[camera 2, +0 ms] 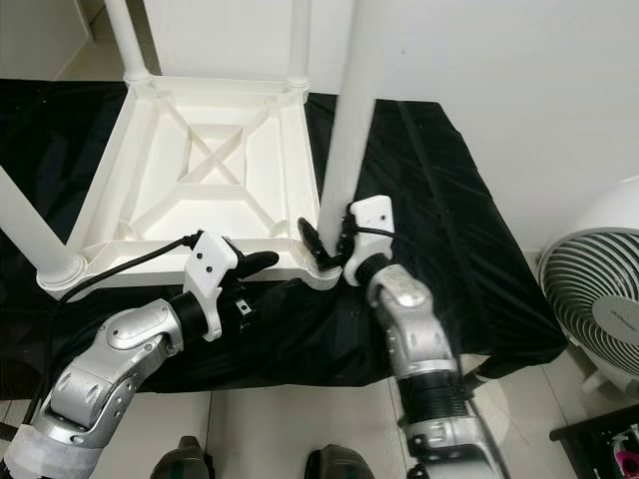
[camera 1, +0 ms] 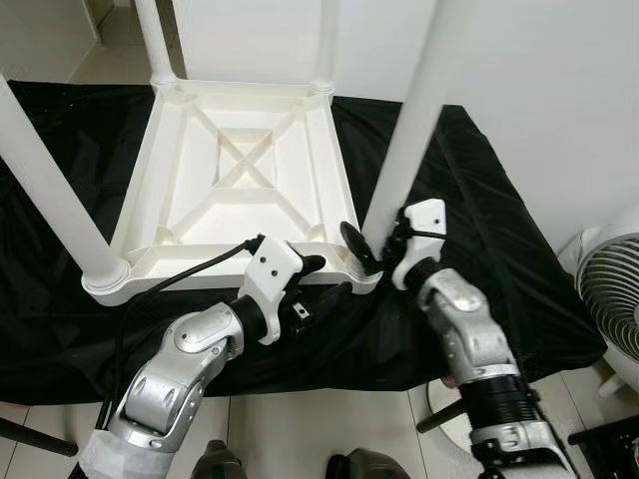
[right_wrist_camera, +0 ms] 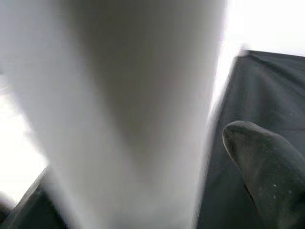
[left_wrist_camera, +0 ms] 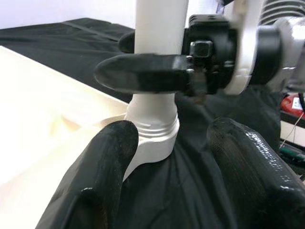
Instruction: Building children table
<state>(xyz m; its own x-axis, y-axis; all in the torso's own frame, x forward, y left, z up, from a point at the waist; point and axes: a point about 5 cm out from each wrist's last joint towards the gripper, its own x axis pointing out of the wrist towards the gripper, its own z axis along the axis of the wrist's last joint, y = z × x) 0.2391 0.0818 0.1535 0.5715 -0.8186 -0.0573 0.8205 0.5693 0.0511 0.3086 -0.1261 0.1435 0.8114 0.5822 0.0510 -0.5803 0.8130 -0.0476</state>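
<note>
A white children's table (camera 1: 240, 190) lies upside down on a black cloth (camera 1: 479, 200), its legs pointing up. My right gripper (camera 1: 377, 244) is shut on the near-right leg (camera 1: 409, 130) just above its corner socket (left_wrist_camera: 152, 138), one finger (left_wrist_camera: 143, 71) on each side of the leg. The right wrist view has the leg (right_wrist_camera: 124, 109) close up beside one finger (right_wrist_camera: 267, 171). My left gripper (camera 1: 321, 279) is open at the table's front edge, just left of that corner, holding nothing. Its fingers (left_wrist_camera: 95, 181) straddle the socket from a short way off.
Three other legs stand in their corners: near left (camera 1: 50, 190), far left (camera 1: 155, 40) and far right (camera 1: 324, 40). A white fan (camera 1: 609, 289) stands on the floor to the right. A white wall lies behind. A black cable (camera 1: 190, 269) runs over the table's front rim.
</note>
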